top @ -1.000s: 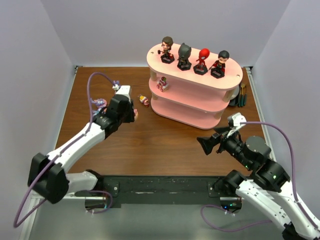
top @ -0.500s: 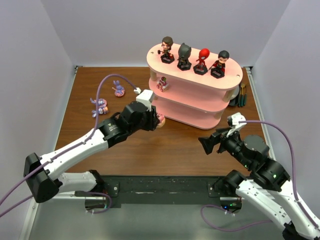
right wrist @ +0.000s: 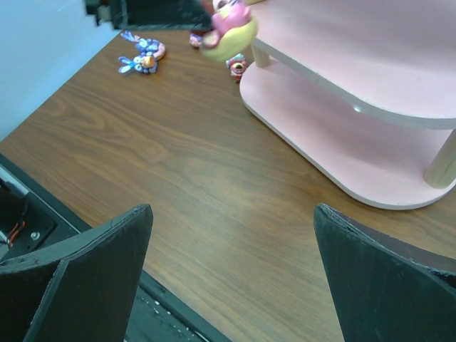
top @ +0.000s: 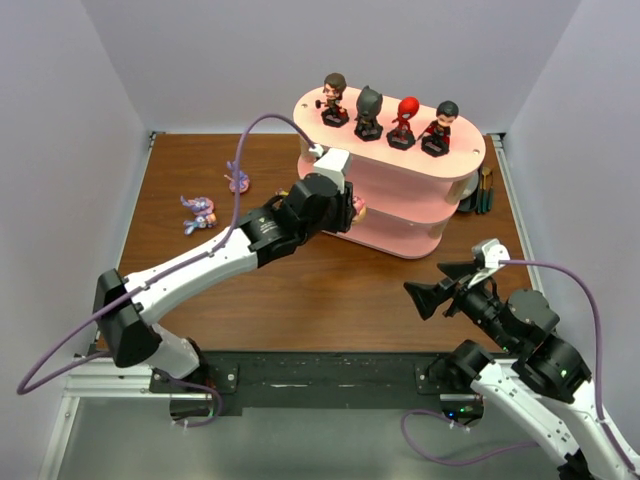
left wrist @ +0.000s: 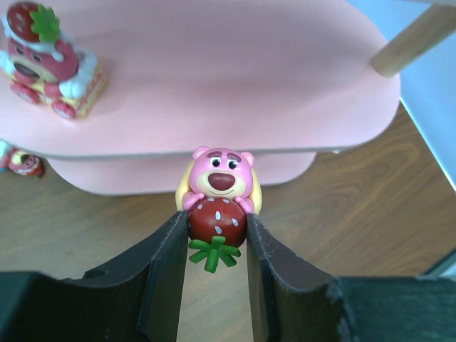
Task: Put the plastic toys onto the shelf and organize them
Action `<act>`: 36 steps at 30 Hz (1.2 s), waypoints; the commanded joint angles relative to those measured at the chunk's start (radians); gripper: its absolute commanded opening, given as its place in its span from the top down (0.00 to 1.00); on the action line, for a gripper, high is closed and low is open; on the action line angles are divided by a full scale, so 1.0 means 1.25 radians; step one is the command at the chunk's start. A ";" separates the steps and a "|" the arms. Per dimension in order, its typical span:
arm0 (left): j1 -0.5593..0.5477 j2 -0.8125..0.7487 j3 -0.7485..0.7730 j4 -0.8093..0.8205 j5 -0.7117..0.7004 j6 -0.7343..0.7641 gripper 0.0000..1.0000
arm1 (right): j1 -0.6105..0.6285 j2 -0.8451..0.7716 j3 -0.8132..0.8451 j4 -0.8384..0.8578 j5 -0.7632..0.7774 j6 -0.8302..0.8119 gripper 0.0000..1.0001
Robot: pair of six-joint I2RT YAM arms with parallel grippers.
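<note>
The left gripper [left wrist: 216, 235] pinches a pink bear [left wrist: 221, 179] by its strawberry at the front edge of the shelf's [left wrist: 235, 71] middle board; from above, the bear is mostly hidden behind the gripper. The right gripper [right wrist: 231, 214] gapes wide over the table [right wrist: 178, 157], empty. A second bear [left wrist: 46, 60] on that board is cut off at the frame's edge.

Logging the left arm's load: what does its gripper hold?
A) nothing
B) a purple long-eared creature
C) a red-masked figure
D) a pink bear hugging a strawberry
D: the left gripper clamps the pink bear by its strawberry, just in front of the shelf.
</note>
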 commanded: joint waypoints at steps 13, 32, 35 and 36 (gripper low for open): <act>0.011 0.154 0.198 0.029 -0.125 0.113 0.91 | 0.001 -0.012 -0.001 0.016 -0.018 -0.017 0.01; 0.073 0.212 0.198 0.093 -0.092 0.120 0.84 | 0.000 -0.011 -0.011 0.014 -0.005 -0.028 0.01; 0.080 0.219 0.202 0.101 -0.077 0.117 0.82 | 0.001 -0.010 -0.013 0.016 -0.003 -0.026 0.01; 0.081 0.224 0.204 0.104 -0.075 0.117 0.82 | 0.001 -0.010 -0.012 0.017 -0.003 -0.026 0.01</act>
